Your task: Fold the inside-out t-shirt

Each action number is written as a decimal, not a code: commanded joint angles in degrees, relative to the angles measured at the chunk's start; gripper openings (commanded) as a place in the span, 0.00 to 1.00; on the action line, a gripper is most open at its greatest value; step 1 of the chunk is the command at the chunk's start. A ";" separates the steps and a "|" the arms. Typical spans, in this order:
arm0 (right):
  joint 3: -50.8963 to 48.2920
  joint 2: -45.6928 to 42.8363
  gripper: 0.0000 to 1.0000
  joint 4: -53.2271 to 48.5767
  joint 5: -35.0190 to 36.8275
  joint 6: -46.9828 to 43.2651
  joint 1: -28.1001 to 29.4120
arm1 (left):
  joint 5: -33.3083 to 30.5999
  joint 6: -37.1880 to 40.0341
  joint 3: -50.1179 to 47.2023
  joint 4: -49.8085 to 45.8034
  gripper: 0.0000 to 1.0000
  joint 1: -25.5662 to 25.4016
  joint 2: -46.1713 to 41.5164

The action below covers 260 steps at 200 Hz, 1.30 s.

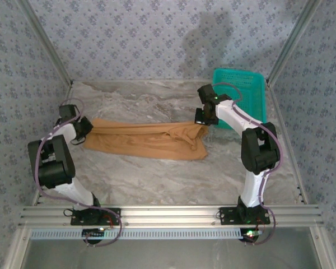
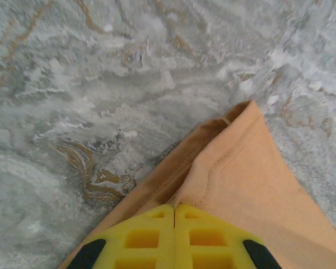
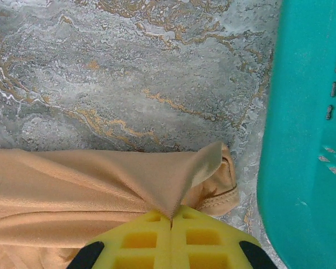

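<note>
Nearest the camera, on the near side of the t-shirt, an aluminium rail [image 1: 168, 216] ran along the table's edge and carried the bases of both arms.

Beyond it the tan t-shirt [image 1: 145, 140] lay across the middle of the table [image 1: 157, 179], drawn out into a long, narrow, wrinkled band running from left to right. The left hand [image 1: 84, 128] was at the shirt's left end and the right hand [image 1: 204, 117] at its right end.

In the left wrist view the left hand [image 2: 174, 210] was clenched. Its yellow fingers [image 2: 145, 235] met with no gap, and the t-shirt [image 2: 241, 179] ran in under them, with a folded, stitched edge tapering to a corner just ahead of the tips.

In the right wrist view the right hand [image 3: 172, 216] was likewise clenched on the t-shirt [image 3: 73, 185]. The fabric was pulled up in a small peak into the seam between the fingers [image 3: 140, 241], and a hemmed edge curled just right of them.

The table [image 2: 101, 84] around the shirt was a grey marbled surface with brownish veins [image 3: 129, 67].

Beyond the shirt's right end, near the right hand, sat a teal plastic basket [image 1: 241, 95] with slotted sides [image 3: 308, 140], apart from the fabric.

Farthest from the shirt, walls [image 1: 157, 39] of pale blue-grey patterned paper closed in the table at the back and on both sides.
</note>
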 commanded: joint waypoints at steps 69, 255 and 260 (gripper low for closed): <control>-5.15 -5.79 0.44 -2.75 -3.00 -1.69 4.04 | 1.79 -1.74 -2.19 -0.91 0.00 -3.38 0.57; -15.80 -11.36 0.00 -3.61 3.09 -1.28 13.51 | 0.03 -1.37 -1.21 -4.93 0.00 -2.76 -3.20; -16.15 -12.07 0.00 -3.92 3.11 -1.39 13.66 | 0.06 -1.37 -1.16 -5.01 0.00 -2.64 -3.30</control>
